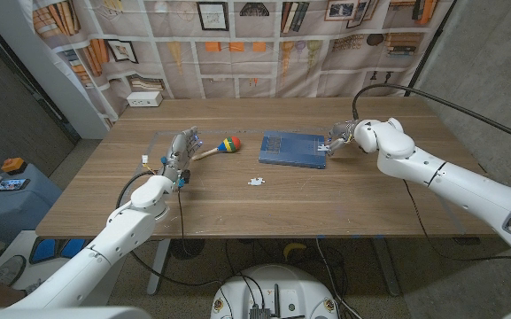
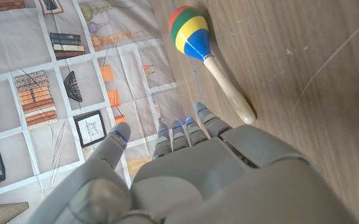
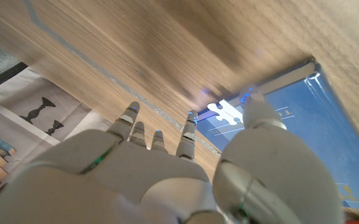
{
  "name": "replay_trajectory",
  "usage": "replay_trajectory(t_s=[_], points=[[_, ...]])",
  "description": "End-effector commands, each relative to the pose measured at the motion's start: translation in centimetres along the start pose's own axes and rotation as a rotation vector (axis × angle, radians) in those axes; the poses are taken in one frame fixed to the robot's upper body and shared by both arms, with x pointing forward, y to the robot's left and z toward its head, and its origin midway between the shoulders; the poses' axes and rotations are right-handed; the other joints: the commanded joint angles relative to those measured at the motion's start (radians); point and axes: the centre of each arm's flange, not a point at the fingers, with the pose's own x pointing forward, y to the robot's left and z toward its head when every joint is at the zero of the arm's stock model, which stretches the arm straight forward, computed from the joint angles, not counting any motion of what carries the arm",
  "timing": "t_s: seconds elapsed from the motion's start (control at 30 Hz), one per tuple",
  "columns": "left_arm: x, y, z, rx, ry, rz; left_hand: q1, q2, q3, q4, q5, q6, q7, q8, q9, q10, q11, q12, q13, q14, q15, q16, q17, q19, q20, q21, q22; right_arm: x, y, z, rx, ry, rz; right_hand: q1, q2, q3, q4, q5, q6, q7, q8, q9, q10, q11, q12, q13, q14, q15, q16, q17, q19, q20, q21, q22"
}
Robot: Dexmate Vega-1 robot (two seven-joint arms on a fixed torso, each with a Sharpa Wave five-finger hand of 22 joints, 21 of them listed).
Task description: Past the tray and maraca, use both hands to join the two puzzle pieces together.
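Wooden table, printed bookshelf backdrop behind it. Blue tray sits mid-table, maraca just left of it.

Right hand is at the tray's right edge. In the right wrist view the thumb and a fingertip bracket a white puzzle piece at the tray corner. Looks like a pinch, but the hand is open and the piece is not lifted, at most just touched. Head view shows the same piece as a small white speck by the fingers.

Second piece lies flat on bare table, in front of the tray, well apart from both hands.

Left hand stands near the maraca handle, fingers loosely together, thumb out, holding nothing. Maraca lies just beyond the fingertips, not touching.

Step, as I read it: first pickup, right side. Join not started.

Next calls for: close the right grasp, bring the left hand across to the loose piece without knocking the maraca, then orient tab to socket.

Hard to tell: tab/socket layout on either piece, too small. Right wrist view blurred. Left hand is clear of the table.
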Motion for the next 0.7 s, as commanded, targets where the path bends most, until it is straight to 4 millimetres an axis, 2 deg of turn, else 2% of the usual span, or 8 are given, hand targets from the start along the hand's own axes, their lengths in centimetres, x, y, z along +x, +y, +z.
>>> replay_trajectory(t_s=[0.03, 0.7], points=[[-0.28, -0.16, -0.32, 0.0, 0.012, -0.003, -0.007, 0.074, 0.004, 0.001, 0.004, 0.009, -0.004, -0.001, 0.001, -0.001, -0.003, -0.001, 0.005, 0.006, -0.003, -0.001, 0.003, 0.007, 0.003, -0.002, 0.003, 0.51, 0.17, 0.36, -0.017, -0.002, -0.019, 0.018, -0.005, 0.009, -0.001, -0.001, 0.012, -0.002, 0.011, 0.004, 0.009, -0.002, 0.005, 0.005, 0.01, 0.002, 0.009, 0.002, 0.012, 0.002, 0.007, 0.003], [-0.38, -0.25, -0.6, 0.002, 0.032, 0.0, -0.009, 0.074, 0.005, 0.001, 0.004, 0.008, -0.006, -0.002, 0.001, 0.001, -0.004, -0.001, 0.005, 0.008, -0.001, 0.0, 0.003, 0.008, 0.005, -0.002, 0.003, 1.17, 0.19, 0.57, -0.035, 0.002, -0.058, 0.057, -0.011, 0.006, 0.002, -0.019, 0.096, -0.04, 0.06, 0.009, 0.037, -0.027, 0.01, 0.005, 0.039, -0.019, 0.018, 0.003, 0.048, -0.01, 0.008, 0.003]])
